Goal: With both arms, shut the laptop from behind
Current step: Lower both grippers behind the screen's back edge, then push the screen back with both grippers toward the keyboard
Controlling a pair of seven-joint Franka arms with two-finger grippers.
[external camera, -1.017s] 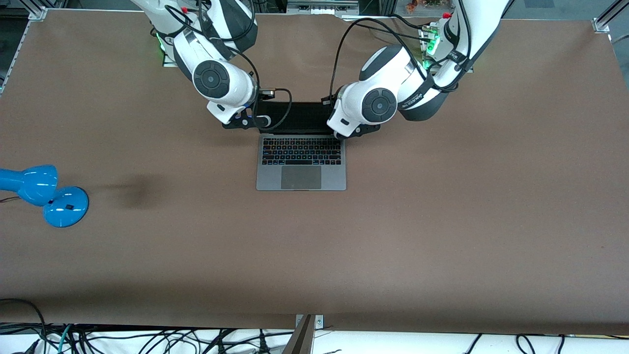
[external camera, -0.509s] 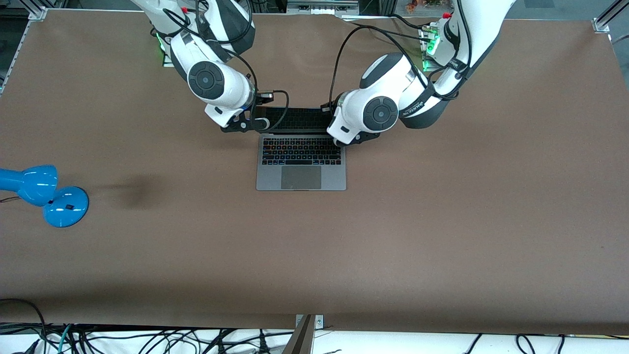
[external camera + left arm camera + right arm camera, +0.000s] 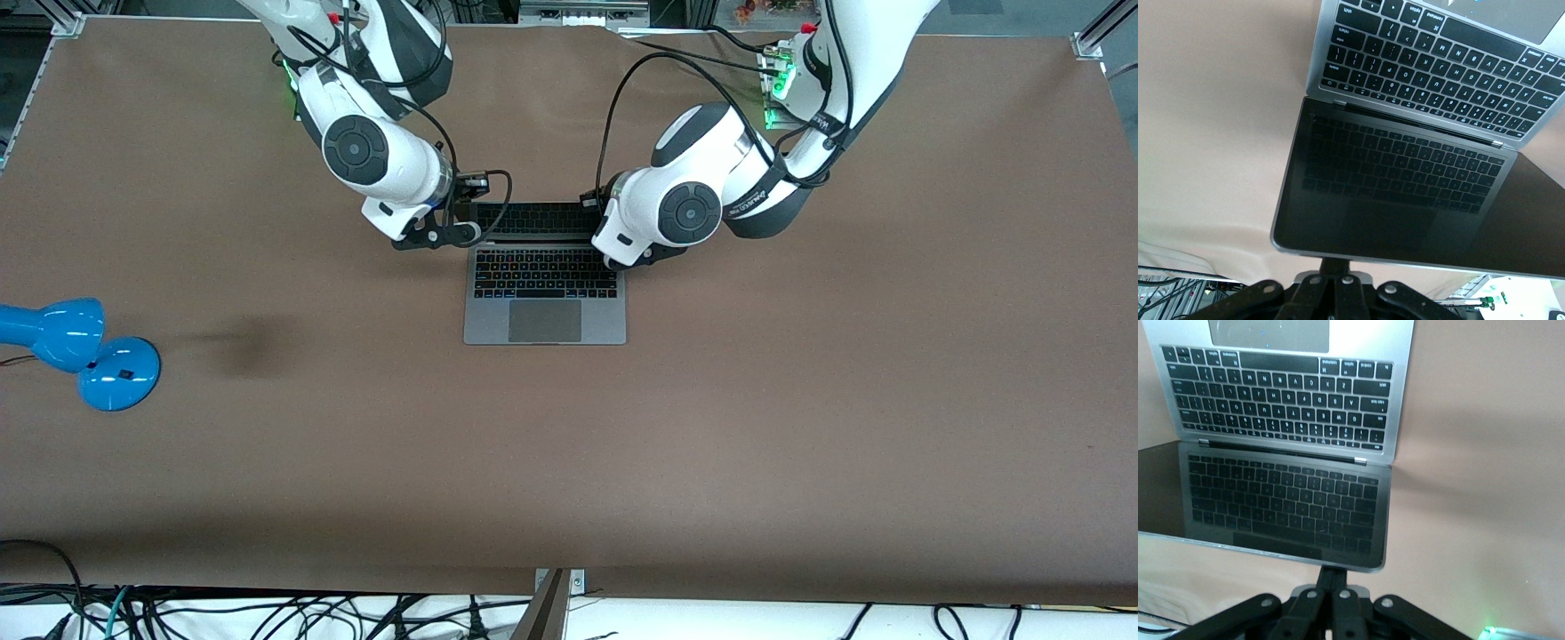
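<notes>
Laptop [image 3: 544, 293] half-open, both arms' fingers shut; blue lamp [image 3: 76, 349] well apart.

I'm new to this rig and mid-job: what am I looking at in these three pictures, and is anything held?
Two white robot arms stand at a brown table. The wide picture looks down from a camera facing them. The other two come from cameras on each wrist, looking past the grippers. An open laptop lies between the arms, its dark screen mirroring the keys. The left gripper and the right gripper each sit at the lid's top edge, near opposite corners, fingers together. Nothing is lifted. A blue lamp sits toward the right arm's end.
</notes>
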